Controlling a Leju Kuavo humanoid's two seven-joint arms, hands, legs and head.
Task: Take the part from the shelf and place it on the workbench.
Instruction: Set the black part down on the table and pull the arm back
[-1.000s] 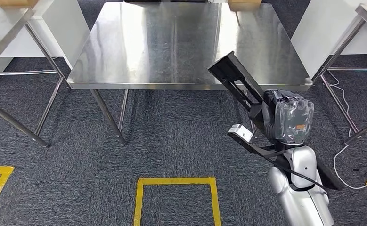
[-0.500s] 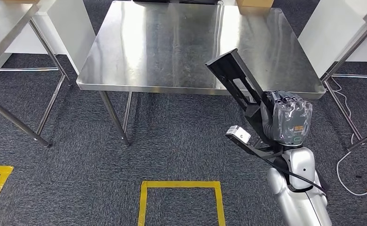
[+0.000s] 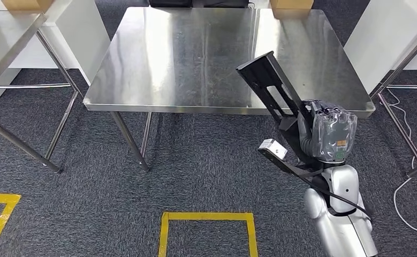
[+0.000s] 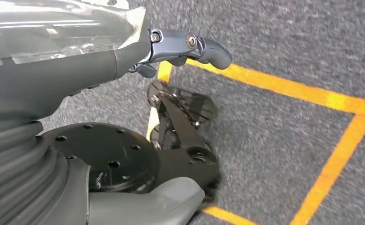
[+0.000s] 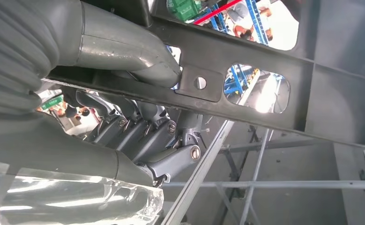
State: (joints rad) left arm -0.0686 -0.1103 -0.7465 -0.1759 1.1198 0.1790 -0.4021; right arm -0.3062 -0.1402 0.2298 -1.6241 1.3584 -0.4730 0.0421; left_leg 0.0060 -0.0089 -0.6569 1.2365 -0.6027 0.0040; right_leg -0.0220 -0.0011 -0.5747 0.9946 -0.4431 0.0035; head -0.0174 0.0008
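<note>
My right hand [image 3: 329, 133] is wrapped around the part [image 3: 273, 88], thumb on one side of a black bar and fingers [image 5: 138, 133] curled round the other, a firm grip. The part is a long black frame with cut-out windows, and it's riding tilted, its upper end up and to my left, leaning out over the near edge of the counter [image 3: 195, 59], not touching it. The black bracket of my wrist camera runs down past my silver forearm [image 3: 339, 214], with the small pale camera [image 3: 273, 149] on the end that faces me. My left hand [image 4: 180, 47] hangs low over the carpet, fingers loosely curled with nothing in them.

Ahead, the counter is a square steel top on thin legs, shiny and streaked with reflections. Yellow tape [image 3: 206, 227] marks a box on the grey carpet [image 3: 115, 214] just in front of me. Another steel table [image 3: 2, 43] stands off to the left, white panels behind it, and a white cable [image 3: 404, 187] trails on the floor to the right.
</note>
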